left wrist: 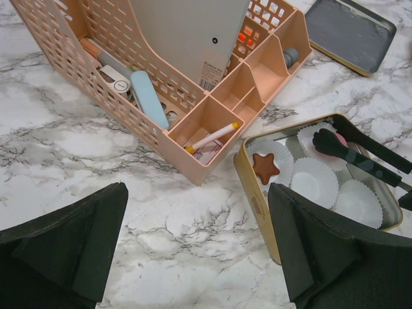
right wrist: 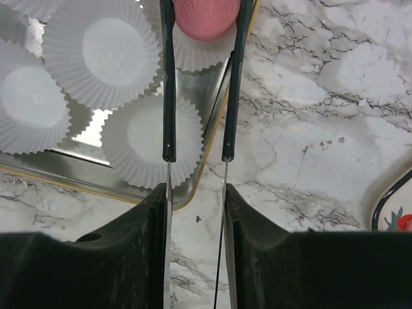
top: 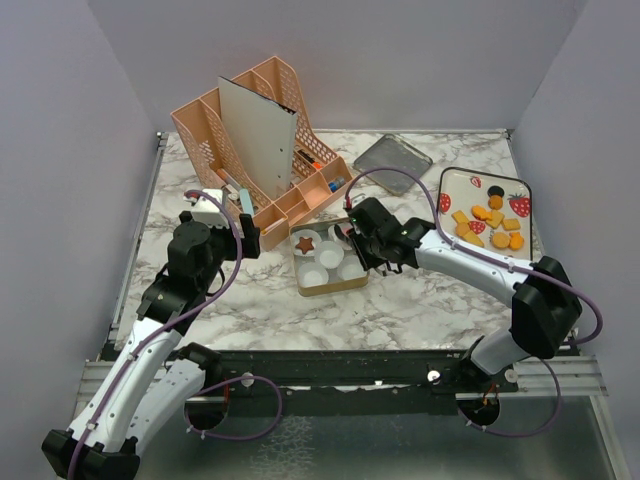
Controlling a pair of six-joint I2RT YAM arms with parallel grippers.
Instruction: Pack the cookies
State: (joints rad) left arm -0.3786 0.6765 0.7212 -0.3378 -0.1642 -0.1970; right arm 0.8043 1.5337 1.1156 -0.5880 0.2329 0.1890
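The left gripper [left wrist: 197, 193] is hovering over bare marble worktop [left wrist: 77, 148] at the near left, its fingers [left wrist: 71, 238] spreading wide with nothing between them. Just past it, a gold-rimmed tin [left wrist: 254, 199] is sitting on the worktop, holding white paper cups [left wrist: 314, 182]. A brown star cookie [left wrist: 265, 165] is lying in the cup at the tin's far-left corner.

The right gripper [right wrist: 195, 206] is reaching in from the right, its fingers [right wrist: 138, 257] squeezing a pair of tongs [right wrist: 168, 96]. The black tong tips are pinching a pink round cookie [right wrist: 207, 18] over the cup at the tin's far-right corner. Whether it is touching the paper cannot be told.

Behind the tin, a pink desk organizer [top: 200, 130] is standing with pens and small items in its compartments. Out to the right, a strawberry-print plate [top: 455, 180] is carrying the remaining cookies [top: 487, 228], mostly orange squares and rounds, with a dark round one [top: 495, 190] at its far end. Farthest back, a grey metal tray [top: 392, 156] is lying flat.
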